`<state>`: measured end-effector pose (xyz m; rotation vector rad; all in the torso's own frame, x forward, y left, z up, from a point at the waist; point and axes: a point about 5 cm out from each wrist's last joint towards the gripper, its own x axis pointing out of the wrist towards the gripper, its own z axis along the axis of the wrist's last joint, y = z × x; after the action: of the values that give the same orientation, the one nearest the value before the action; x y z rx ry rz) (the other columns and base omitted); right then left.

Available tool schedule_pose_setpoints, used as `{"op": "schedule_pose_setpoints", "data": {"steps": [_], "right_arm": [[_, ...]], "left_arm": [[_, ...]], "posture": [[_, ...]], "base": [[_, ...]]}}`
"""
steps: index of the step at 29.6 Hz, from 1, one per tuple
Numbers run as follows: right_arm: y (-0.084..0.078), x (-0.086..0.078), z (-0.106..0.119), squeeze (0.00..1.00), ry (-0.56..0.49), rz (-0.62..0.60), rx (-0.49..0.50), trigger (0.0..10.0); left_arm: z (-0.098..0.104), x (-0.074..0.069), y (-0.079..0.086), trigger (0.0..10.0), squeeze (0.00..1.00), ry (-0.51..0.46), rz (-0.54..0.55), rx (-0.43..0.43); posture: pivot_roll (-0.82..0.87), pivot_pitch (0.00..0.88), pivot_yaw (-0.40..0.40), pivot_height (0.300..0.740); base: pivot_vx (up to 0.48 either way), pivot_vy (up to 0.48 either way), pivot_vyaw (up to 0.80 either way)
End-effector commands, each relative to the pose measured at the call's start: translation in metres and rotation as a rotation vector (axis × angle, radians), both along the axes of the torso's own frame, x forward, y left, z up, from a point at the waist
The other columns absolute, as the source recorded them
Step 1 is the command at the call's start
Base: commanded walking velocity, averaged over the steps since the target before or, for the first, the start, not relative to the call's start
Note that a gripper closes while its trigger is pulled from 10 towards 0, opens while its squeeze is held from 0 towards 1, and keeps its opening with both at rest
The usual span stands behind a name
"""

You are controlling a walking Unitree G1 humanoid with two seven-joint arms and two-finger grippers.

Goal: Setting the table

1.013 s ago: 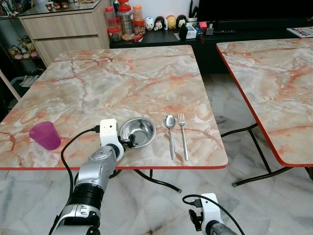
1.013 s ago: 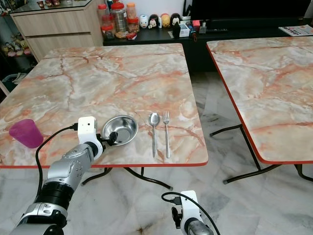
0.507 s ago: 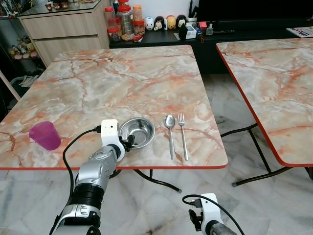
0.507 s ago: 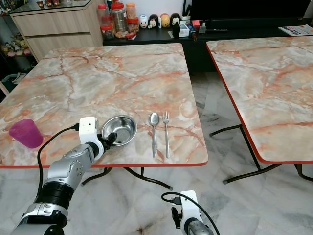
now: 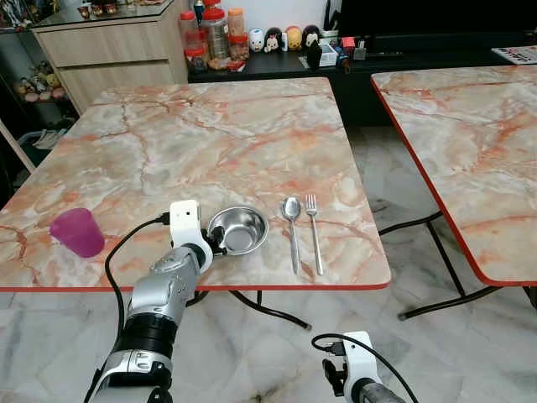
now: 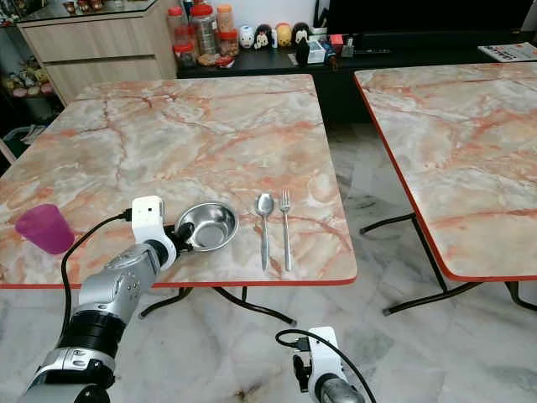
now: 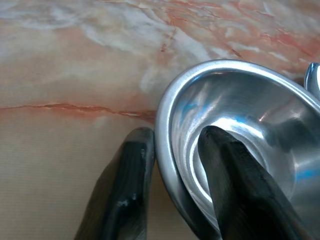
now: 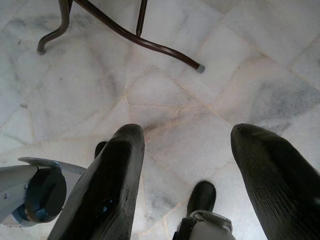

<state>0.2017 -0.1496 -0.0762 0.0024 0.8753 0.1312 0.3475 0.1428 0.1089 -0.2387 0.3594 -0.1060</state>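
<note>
Left tool (image 5: 216,243) open astride steel bowl (image 5: 239,230) rim on marble table (image 5: 210,143); right tool (image 8: 185,175) wide.

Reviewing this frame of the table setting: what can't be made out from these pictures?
- Steel bowl: its near-left rim sits behind the left gripper in the eye views; the left wrist view's edge cuts off its far side.
- Jars and figurines on the far counter: too small to read labels.
- Right gripper: hangs low over the floor; the eye views' bottom edge cuts its arm.
- Purple cup: contents not visible.
</note>
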Motion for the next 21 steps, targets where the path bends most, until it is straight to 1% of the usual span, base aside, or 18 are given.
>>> {"op": "schedule_pose_setpoints", "data": {"steps": [1, 7, 13, 21], "right_arm": [[0.0022, 0.0017, 0.0008, 0.0, -0.001, -0.006, 0.008, 10.0], [0.0023, 0.0018, 0.0008, 0.0, -0.001, -0.009, 0.009, 10.0], [0.0027, 0.0021, 0.0009, 0.0, 0.0, -0.007, 0.01, 10.0], [0.0028, 0.0023, 0.001, 0.0, 0.0, -0.006, 0.009, 10.0]], "left_arm": [[0.0057, 0.0016, 0.0009, 0.0, 0.0, -0.012, -0.003, 0.019], [0.0045, 0.0004, 0.0004, 0.0, 0.0, -0.006, -0.011, 0.023], [0.0006, -0.0023, -0.0016, 0.0, 0.0, 0.017, -0.044, 0.04], [0.0009, -0.003, 0.0009, 0.0, 0.0, 0.012, -0.035, 0.041]], "posture": [[0.03, 0.012, 0.055, 0.74], [0.03, 0.012, 0.055, 0.74], [0.03, 0.01, 0.056, 0.74], [0.03, 0.011, 0.054, 0.74]], "base": [[0.0, 0.0, 0.0], [0.0, 0.0, 0.0], [0.0, 0.0, 0.0], [0.0, 0.0, 0.0]]}}
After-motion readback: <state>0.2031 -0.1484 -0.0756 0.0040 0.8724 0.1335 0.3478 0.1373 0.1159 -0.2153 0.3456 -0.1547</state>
